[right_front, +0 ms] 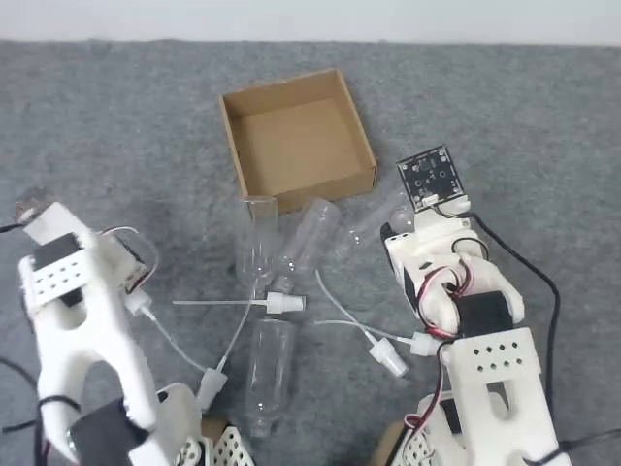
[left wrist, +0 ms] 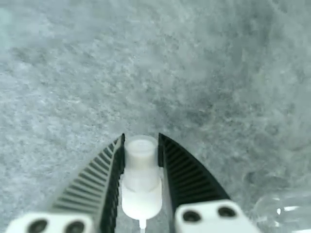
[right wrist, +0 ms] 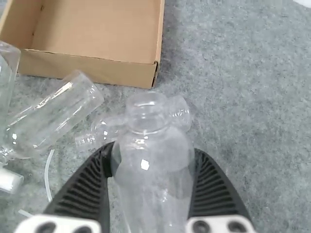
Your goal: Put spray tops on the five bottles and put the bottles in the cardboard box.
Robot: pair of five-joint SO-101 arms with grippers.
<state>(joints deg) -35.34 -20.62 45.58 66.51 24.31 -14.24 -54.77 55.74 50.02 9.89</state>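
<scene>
My left gripper [left wrist: 141,143] is shut on a white spray top [left wrist: 141,174], nozzle end forward, over bare grey carpet; from above it sits at the left [right_front: 136,289]. Between the fingers of my right gripper [right wrist: 151,153] stands a clear bottle [right wrist: 150,145], open neck up, just in front of the cardboard box [right wrist: 92,73]. In the high view that bottle [right_front: 396,210] is near the box's [right_front: 233,146] right front corner. Four more clear bottles [right_front: 257,238] [right_front: 310,233] [right_front: 270,371] lie on the carpet. Loose spray tops [right_front: 286,303] [right_front: 212,384] [right_front: 393,360] with thin tubes lie among them.
The box is open and has nothing in it. Another bottle [right wrist: 53,114] lies beside the box's front wall, and a further one [right wrist: 95,132] lies behind the held bottle. Bare carpet extends far left and far right of the box.
</scene>
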